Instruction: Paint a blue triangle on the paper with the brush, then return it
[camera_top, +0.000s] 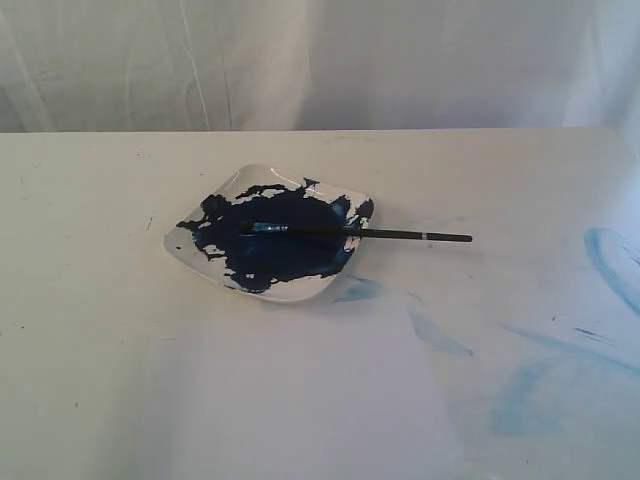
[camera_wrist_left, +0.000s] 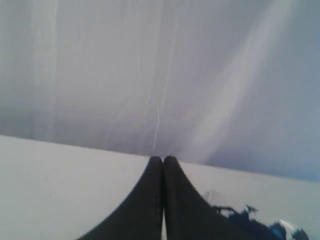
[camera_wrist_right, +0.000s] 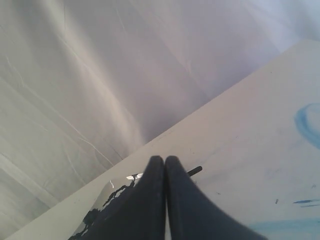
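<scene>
The brush (camera_top: 370, 233) lies across a white square dish (camera_top: 290, 292). Its blue-stained tip rests in the dark blue paint pool (camera_top: 280, 245) and its black handle sticks out over the dish's right edge. The paper (camera_top: 320, 400) is a faint white sheet in front of the dish, hard to tell from the tabletop. No blue triangle shows in any view. Neither gripper appears in the exterior view. My left gripper (camera_wrist_left: 163, 159) is shut and empty above the table, with the dish's paint (camera_wrist_left: 240, 216) beside it. My right gripper (camera_wrist_right: 165, 159) is shut and empty, with the brush's handle end (camera_wrist_right: 195, 171) just beyond it.
Pale blue smears (camera_top: 440, 335) mark the tabletop right of the dish, and a curved blue stroke (camera_top: 610, 262) lies near the right edge. A white cloth backdrop (camera_top: 320, 60) hangs behind the table's far edge.
</scene>
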